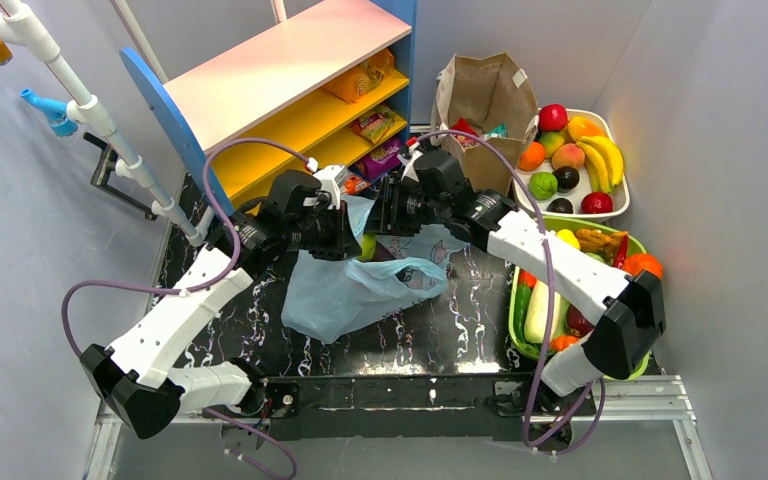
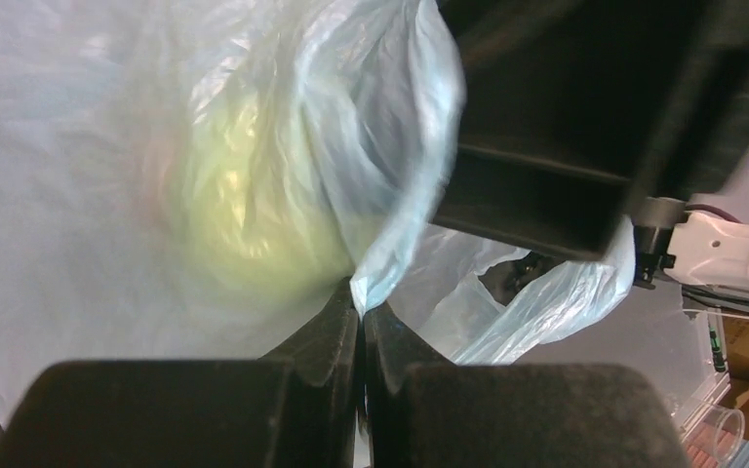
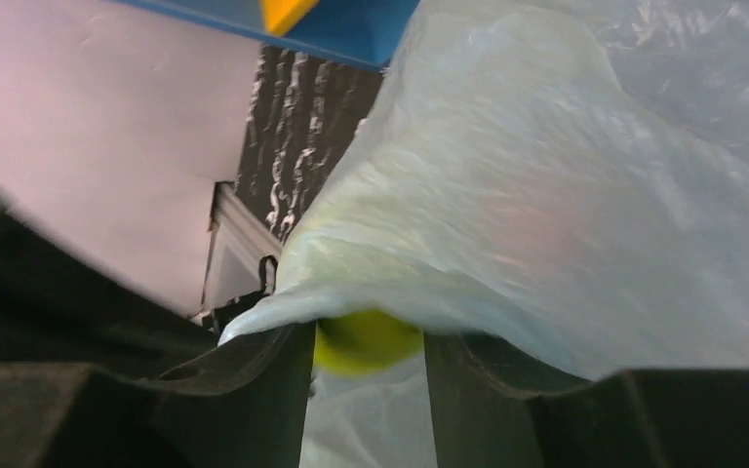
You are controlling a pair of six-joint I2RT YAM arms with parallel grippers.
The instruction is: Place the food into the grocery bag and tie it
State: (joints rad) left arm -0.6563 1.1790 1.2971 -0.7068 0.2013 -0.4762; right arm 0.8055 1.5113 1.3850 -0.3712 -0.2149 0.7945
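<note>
The light-blue grocery bag point(image 1: 355, 292) lies crumpled in the middle of the black mat. My left gripper point(image 1: 345, 238) is shut on a fold of its rim point(image 2: 375, 283). My right gripper point(image 1: 384, 216) faces it at the bag's mouth, its jaws a little apart with a yellow-green round fruit point(image 3: 366, 341) between them, and the bag film point(image 3: 546, 214) is draped over the fingers. The same fruit glows through the bag in the left wrist view point(image 2: 244, 205) and shows in the top view point(image 1: 367, 246). Red point(image 1: 464, 130) and teal point(image 1: 497, 130) snack packets lie in the brown paper bag.
A blue-and-yellow shelf point(image 1: 290, 70) with more packets point(image 1: 378, 123) stands at the back left. A brown paper bag point(image 1: 485, 100) and a white tray of plastic fruit point(image 1: 615, 205) are at the back right. A green basket of vegetables point(image 1: 513, 300) sits on the right.
</note>
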